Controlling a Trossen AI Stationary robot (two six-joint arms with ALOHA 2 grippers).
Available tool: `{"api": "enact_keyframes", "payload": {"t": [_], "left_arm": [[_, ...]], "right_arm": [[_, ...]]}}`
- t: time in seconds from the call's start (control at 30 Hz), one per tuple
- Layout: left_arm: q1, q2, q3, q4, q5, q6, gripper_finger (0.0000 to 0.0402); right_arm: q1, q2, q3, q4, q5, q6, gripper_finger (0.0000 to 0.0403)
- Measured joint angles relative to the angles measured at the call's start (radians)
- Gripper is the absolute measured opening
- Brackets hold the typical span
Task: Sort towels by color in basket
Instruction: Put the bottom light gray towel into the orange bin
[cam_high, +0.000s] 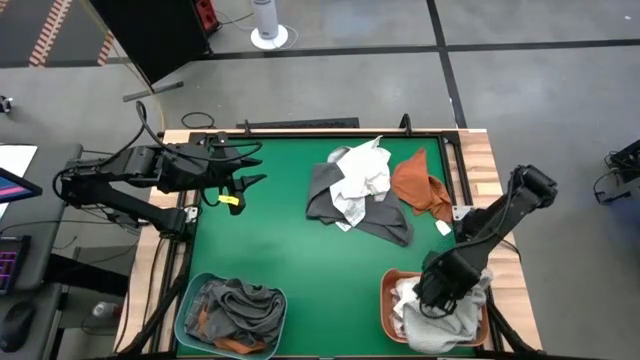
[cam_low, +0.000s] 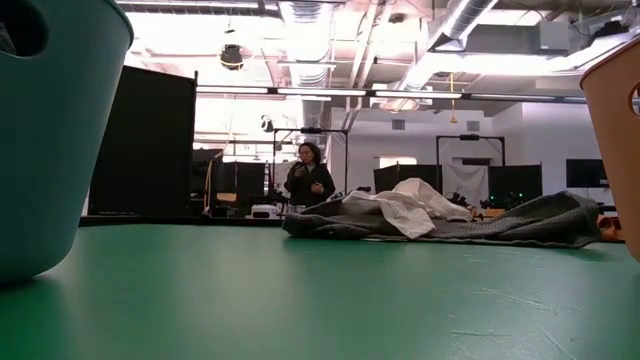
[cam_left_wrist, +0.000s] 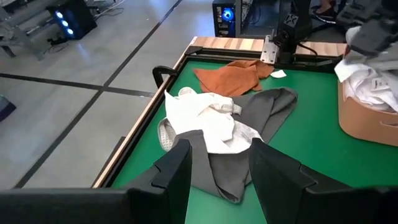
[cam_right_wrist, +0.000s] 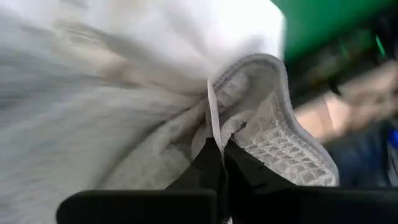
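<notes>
A pile of towels lies mid-table: a dark grey one (cam_high: 325, 197) at the bottom, white and checked ones (cam_high: 360, 170) on top, a rust orange one (cam_high: 415, 185) beside them. The left wrist view shows the same white (cam_left_wrist: 202, 115), dark grey (cam_left_wrist: 273, 112) and orange (cam_left_wrist: 233, 78) towels. My left gripper (cam_high: 255, 170) hovers open at the table's left, pointing at the pile, its fingers (cam_left_wrist: 180, 171) apart. My right gripper (cam_high: 430, 298) is down in the orange basket (cam_high: 385, 290), shut on a pale towel (cam_right_wrist: 124, 93) among white and light grey ones. My right gripper (cam_right_wrist: 217, 165) pinches a thin hemmed edge (cam_right_wrist: 211, 118) of a white towel between its two fingers. A light grey waffle-weave fold (cam_right_wrist: 273, 149) bulges right beside them. It comes from above, pointing down into the basket. The cloth rests on the other towels there.
A teal basket (cam_high: 185, 300) at the near left corner holds dark grey and orange towels. In the low view its wall (cam_low: 50, 130) and the orange basket's wall (cam_low: 615, 130) frame the pile (cam_low: 430, 215). A person (cam_low: 308, 180) stands far behind. Green table between the baskets is bare.
</notes>
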Motion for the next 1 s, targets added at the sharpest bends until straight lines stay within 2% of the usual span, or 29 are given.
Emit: {"api": "enact_keyframes", "payload": {"t": [0.13,0.23,0.3,0.43,0.7,0.8,1.0], "left_arm": [[0.000,0.000,0.000,0.000,0.000,0.000,0.0151],[0.000,0.000,0.000,0.000,0.000,0.001,0.0151],[0.000,0.000,0.000,0.000,0.000,0.001,0.0151],[0.000,0.000,0.000,0.000,0.000,0.001,0.0151],[0.000,0.000,0.000,0.000,0.000,0.001,0.0151],[0.000,0.000,0.000,0.000,0.000,0.001,0.0151],[0.000,0.000,0.000,0.000,0.000,-0.004,0.0151]], "right_arm": [[-0.002,0.002,0.058,0.180,0.072,-0.086,0.0039],[-0.002,-0.009,0.067,0.371,0.141,-0.169,0.0034],[0.004,-0.005,0.067,0.440,0.177,-0.227,0.0030],[0.004,0.025,0.048,0.469,0.214,-0.263,0.0031],[-0.027,0.148,-0.006,0.596,0.216,-0.314,0.0037],[-0.056,0.191,-0.006,0.599,0.213,-0.286,0.0041],[-0.115,0.199,-0.006,0.595,0.187,-0.258,0.0085]]}}
